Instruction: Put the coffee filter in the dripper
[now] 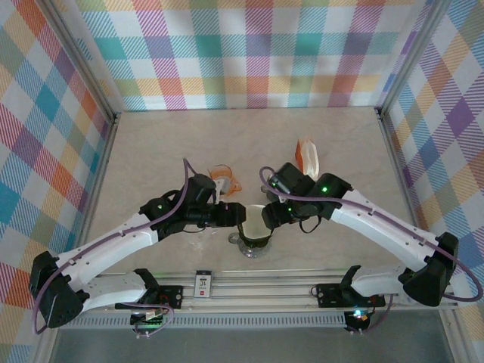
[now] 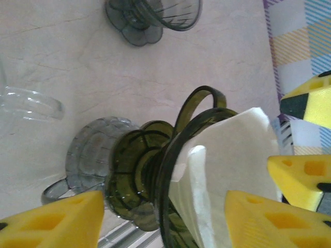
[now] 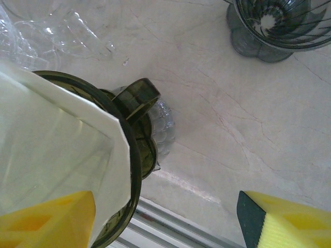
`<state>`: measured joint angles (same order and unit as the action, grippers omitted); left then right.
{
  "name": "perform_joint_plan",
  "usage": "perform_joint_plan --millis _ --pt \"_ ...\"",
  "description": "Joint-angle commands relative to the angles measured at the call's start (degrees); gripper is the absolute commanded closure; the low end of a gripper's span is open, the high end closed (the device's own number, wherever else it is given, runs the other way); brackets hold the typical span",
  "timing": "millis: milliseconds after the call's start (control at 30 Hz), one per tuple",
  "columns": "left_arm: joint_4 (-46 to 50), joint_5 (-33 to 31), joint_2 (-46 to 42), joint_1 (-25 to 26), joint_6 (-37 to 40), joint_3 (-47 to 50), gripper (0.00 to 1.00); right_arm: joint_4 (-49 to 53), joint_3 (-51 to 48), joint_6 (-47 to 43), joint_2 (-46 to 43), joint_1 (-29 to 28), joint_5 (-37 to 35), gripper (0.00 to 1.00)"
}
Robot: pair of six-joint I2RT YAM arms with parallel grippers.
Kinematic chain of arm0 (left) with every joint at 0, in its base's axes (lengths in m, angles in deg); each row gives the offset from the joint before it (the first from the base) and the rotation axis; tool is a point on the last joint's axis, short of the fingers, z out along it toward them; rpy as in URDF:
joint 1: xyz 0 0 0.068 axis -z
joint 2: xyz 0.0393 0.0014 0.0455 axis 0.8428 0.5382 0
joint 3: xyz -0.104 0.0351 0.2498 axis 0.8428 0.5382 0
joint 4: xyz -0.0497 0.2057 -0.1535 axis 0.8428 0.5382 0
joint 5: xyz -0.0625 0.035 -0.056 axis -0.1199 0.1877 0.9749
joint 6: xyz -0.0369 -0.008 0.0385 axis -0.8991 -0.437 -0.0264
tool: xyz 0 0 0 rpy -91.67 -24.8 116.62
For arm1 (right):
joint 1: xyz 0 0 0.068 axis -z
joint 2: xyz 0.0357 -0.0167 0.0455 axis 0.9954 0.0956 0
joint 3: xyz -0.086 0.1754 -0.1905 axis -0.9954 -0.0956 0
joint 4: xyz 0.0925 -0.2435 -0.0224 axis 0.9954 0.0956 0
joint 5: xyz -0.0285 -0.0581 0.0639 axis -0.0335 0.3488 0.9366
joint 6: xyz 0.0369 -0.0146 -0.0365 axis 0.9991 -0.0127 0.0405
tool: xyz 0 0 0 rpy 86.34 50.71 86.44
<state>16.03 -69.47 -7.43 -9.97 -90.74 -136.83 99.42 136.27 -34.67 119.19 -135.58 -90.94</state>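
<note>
Step in hand, as judged: seating the filter (image 2: 232, 150) in the green dripper (image 2: 134, 175). The filter is already inside the cone but stands proud of the rim, so it is not judged fully seated. The dripper stands on a clear base (image 2: 88, 150) near the front edge of the table (image 3: 232, 119) and could tip or slide under side load. To do the step well, steady the dripper body first. Then press the paper down evenly against the inner wall with light force so the fold is not crushed. Lift the pads away straight, so the paper is not dragged back out. The left gripper (image 2: 165, 219) has its jaws apart, astride the dripper, with one pad (image 2: 57, 222) just beside the lower body and the other on the filter side. Whether either pad bears on anything cannot be told. The right gripper (image 3: 165, 219) has its jaws wide apart. One pad (image 3: 46, 222) is at the filter's edge and the other is over bare table, so nothing is clamped.
</note>
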Motion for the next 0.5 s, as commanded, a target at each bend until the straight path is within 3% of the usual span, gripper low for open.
perform_joint_plan --millis 0,167,467 --pt "3.0 -2.9 -0.4 0.6 1.4 -1.6 0.43 -1.1 -1.7 1.4 -0.7 0.4 -0.5 0.26" --pt "4.3 -4.9 -0.3 0.6 1.2 -1.2 0.49 -0.8 -2.8 1.8 -0.2 1.1 -1.0 0.26" --pt "4.0 -4.0 -0.3 0.6 1.0 -2.2 0.46 -5.9 -1.6 -2.2 -1.8 1.2 3.4 0.18"
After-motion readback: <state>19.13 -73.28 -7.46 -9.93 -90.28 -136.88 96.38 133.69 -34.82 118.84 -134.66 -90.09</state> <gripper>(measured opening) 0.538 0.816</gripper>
